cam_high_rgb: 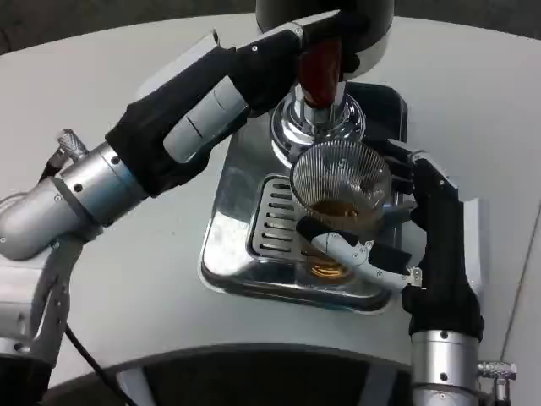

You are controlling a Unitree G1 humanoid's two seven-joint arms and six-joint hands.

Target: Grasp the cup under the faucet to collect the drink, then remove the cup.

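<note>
The right hand (397, 245) grips a ribbed glass cup (341, 182) under the faucet (319, 72), some amber drink already inside, while the left hand (283, 63) presses the faucet; removing the cup remains.

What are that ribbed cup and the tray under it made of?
The cup looks like clear ribbed glass, or possibly hard plastic: amber liquid shows through its fluted wall. The tray seems to be polished metal, likely stainless steel, given its mirror-like shine and slotted grate. The right hand holding the cup looks like black and white plastic.
</note>
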